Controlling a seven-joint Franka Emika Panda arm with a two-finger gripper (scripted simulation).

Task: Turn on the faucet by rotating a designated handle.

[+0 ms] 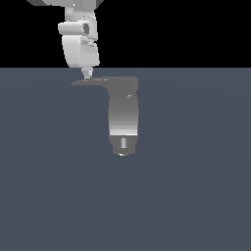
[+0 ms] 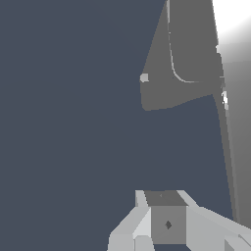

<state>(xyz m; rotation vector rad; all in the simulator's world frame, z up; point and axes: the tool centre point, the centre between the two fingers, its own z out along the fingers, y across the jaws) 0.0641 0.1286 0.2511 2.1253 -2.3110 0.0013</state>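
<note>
Exterior view: the grey metallic faucet [image 1: 123, 115] stands mid-scene on the slate-blue floor [image 1: 196, 196], its bright band low on the body above a small slotted stub end [image 1: 123, 143], while the thin dark-grey handle [image 1: 90, 81] juts from the top cap toward the exterior view's left; the white robot arm [image 1: 80, 44] descends from above, and its gripper [image 1: 87, 74] tapers to a narrow tip right at the handle's upper face, fingers apparently drawn together. Wrist view: the handle [image 2: 169, 90] appears as a dark flat plate beside the faucet body [image 2: 238, 122], with the gripper [image 2: 164, 223] in the foreground, its fingers seeming pressed together with no gap and nothing between them.
</note>
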